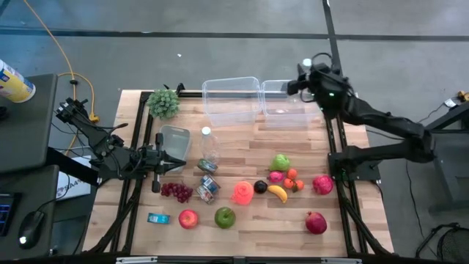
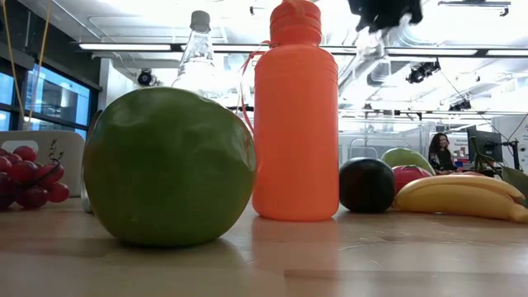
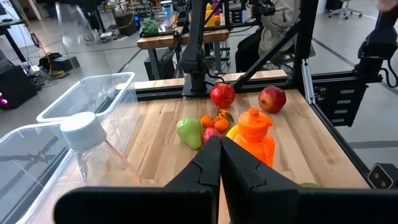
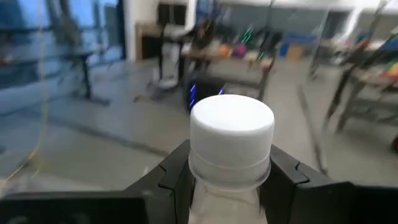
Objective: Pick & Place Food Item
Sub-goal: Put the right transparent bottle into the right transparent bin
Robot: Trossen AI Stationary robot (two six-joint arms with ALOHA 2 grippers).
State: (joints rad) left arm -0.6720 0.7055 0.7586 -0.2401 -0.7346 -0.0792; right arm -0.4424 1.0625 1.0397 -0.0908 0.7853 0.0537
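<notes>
Bottle [image 4: 231, 140], white-capped and clear, sits clamped between my right end effector [image 1: 302, 77] fingers, raised above the clear bins [image 1: 231, 100]. From overhead, my left end effector [image 1: 176, 164] rests clenched, empty, over the worktop [image 1: 293, 227].

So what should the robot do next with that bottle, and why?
Probably ease it over the clear bin and down: the right gripper holds the bottle by its neck, raised near that bin's far corner. The left gripper waits shut at the left.
</notes>
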